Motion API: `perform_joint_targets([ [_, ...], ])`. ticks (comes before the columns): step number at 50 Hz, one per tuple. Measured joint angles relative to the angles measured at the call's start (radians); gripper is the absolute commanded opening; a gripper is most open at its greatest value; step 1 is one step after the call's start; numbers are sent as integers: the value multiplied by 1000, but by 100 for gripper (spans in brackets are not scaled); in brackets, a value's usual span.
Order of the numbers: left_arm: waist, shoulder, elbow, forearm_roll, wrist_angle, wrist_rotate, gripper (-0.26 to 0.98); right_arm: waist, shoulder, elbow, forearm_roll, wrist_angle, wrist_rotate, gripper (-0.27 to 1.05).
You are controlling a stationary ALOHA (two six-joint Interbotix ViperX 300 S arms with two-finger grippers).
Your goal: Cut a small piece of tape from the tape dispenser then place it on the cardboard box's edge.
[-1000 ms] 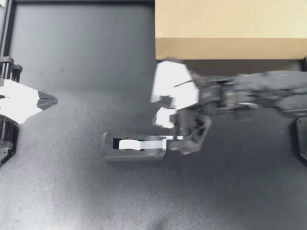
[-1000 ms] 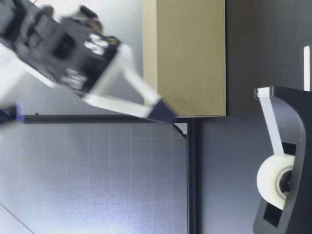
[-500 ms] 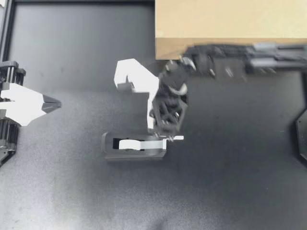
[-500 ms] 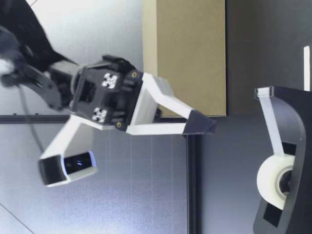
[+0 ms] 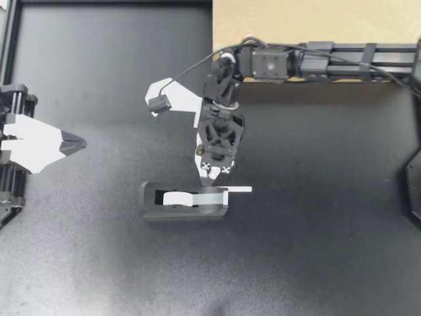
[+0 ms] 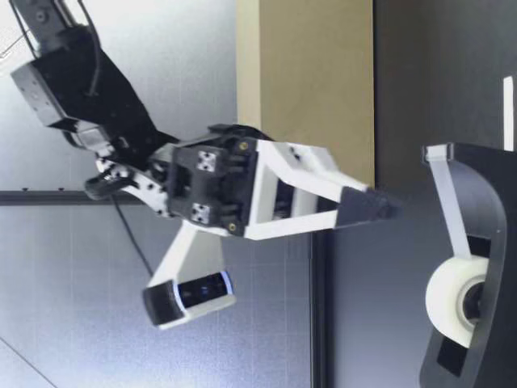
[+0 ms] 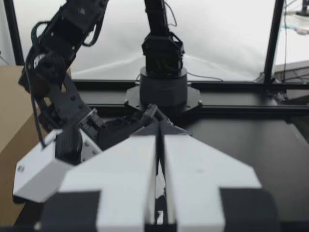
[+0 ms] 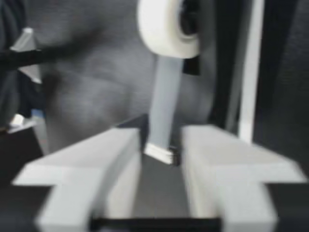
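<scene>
My right arm [image 5: 342, 56] crosses the upper right of the top view as a long black link with ribbed bands. A thin black cable [image 5: 186, 69] loops off its joint. The wrist block [image 5: 220, 135] is a black lattice housing dotted with small silver screws. A white wedge-shaped camera mount [image 5: 177, 99] carrying a dark lens block juts from it. My right end effector [image 5: 209, 178] has white angular fingers [image 6: 303, 166] ending in dark pads. At the left edge of the top view, my left end effector [image 5: 77, 141] is white and tapers to a dark pointed tip.
</scene>
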Motion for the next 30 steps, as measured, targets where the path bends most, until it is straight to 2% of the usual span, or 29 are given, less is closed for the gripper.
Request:
perform_joint_targets([
  [30,-2,8,2,0,-3,8,-12,0,55,-2,38,26,29,45],
])
